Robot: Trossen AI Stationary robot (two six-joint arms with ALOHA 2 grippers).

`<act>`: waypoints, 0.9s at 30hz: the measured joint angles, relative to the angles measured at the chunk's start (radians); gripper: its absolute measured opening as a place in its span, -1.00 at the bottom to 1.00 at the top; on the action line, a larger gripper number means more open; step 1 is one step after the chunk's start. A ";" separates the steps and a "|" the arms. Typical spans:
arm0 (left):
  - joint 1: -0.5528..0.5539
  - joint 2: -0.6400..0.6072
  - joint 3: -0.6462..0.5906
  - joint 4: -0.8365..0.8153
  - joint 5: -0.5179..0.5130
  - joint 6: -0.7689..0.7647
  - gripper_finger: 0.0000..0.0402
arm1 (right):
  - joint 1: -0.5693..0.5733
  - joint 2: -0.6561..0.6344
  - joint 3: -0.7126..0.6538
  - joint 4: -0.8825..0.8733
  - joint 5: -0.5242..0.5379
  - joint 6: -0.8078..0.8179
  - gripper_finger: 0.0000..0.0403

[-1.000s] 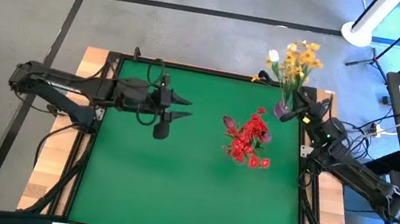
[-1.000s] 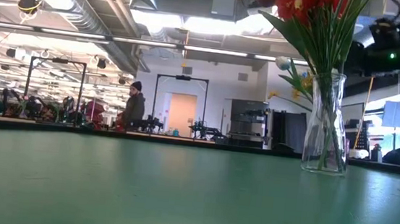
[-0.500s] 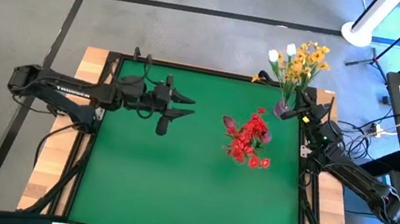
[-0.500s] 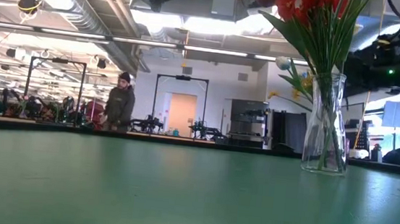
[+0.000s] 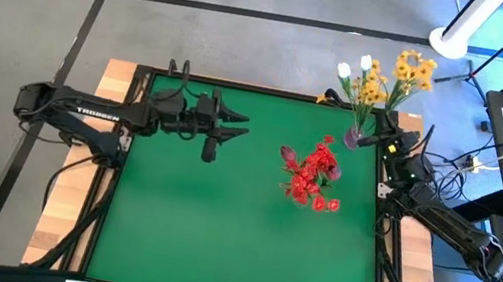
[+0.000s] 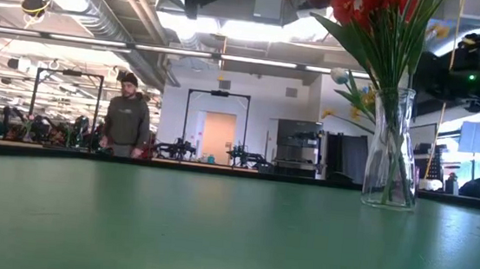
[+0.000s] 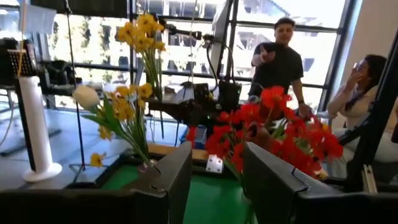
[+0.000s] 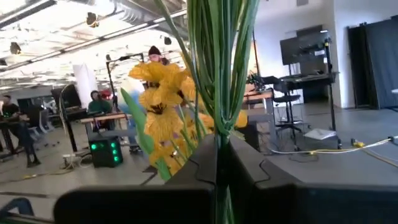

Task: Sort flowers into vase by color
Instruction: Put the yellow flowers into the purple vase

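High view: red flowers (image 5: 312, 176) bunched in a vase right of centre on the green bench (image 5: 218, 227); yellow sprays and white tulips (image 5: 379, 80) stand over the bench's far right corner, stems pinched in the right hand (image 5: 380, 141). Left hand (image 5: 234, 124) hovers over the far left of the bench, fingers partly apart, nothing in it. Low view: clear glass vase (image 6: 392, 148) upright at right, green stems inside, red blooms on top; a person (image 6: 125, 124) walks in the room behind. Left wrist view: both bunches ahead, two people beyond. Right wrist view: green stems (image 8: 217, 68) clamped between closed fingers, yellow bloom just behind.
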 joint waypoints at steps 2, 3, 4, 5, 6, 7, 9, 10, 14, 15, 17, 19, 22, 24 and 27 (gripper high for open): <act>0.000 0.017 0.000 0.000 0.001 -0.001 -0.31 | 0.000 -0.001 -0.002 -0.021 0.013 0.005 -0.94; 0.000 0.027 0.000 0.000 0.001 -0.002 -0.31 | 0.000 0.000 -0.002 -0.041 0.020 0.005 -0.94; 0.000 0.037 0.000 0.007 0.002 -0.003 -0.31 | 0.000 0.001 -0.002 -0.060 0.024 0.005 -0.94; 0.000 0.047 0.000 0.016 0.002 -0.004 -0.31 | 0.000 0.004 -0.002 -0.071 0.034 0.005 -0.94; 0.000 0.056 0.000 0.025 0.001 -0.004 -0.31 | 0.000 0.007 -0.003 -0.079 0.047 0.004 -0.94; 0.000 0.064 0.000 0.035 0.002 -0.004 -0.31 | 0.000 0.012 -0.003 -0.090 0.054 0.004 -0.94; 0.000 0.077 0.000 0.062 0.002 -0.004 -0.31 | 0.000 0.026 -0.003 -0.110 0.055 0.009 -0.94; 0.000 0.078 0.000 0.066 0.001 -0.004 -0.31 | 0.000 0.032 -0.003 -0.113 0.054 0.015 -0.94; 0.012 0.078 0.001 0.116 0.002 -0.011 -0.31 | 0.000 0.046 -0.004 -0.103 0.034 0.025 -0.94; 0.021 0.078 0.005 0.117 0.002 -0.021 -0.31 | 0.000 0.046 -0.004 -0.097 0.026 0.025 -0.94; 0.043 0.078 0.027 0.097 0.009 -0.033 -0.31 | 0.000 0.046 -0.004 -0.082 0.009 0.025 -0.94; 0.071 0.099 0.061 0.079 0.038 -0.046 -0.31 | 0.000 0.046 -0.005 -0.081 -0.005 0.025 -0.94; 0.118 0.149 0.115 0.059 0.093 -0.060 -0.31 | 0.000 0.046 -0.005 -0.057 -0.062 0.024 -0.94; 0.152 0.187 0.169 0.059 0.146 -0.082 -0.31 | 0.000 0.046 -0.005 -0.035 -0.111 0.023 -0.94; 0.195 0.252 0.283 0.014 0.224 -0.105 -0.31 | 0.000 0.045 -0.002 0.018 -0.215 0.024 -0.91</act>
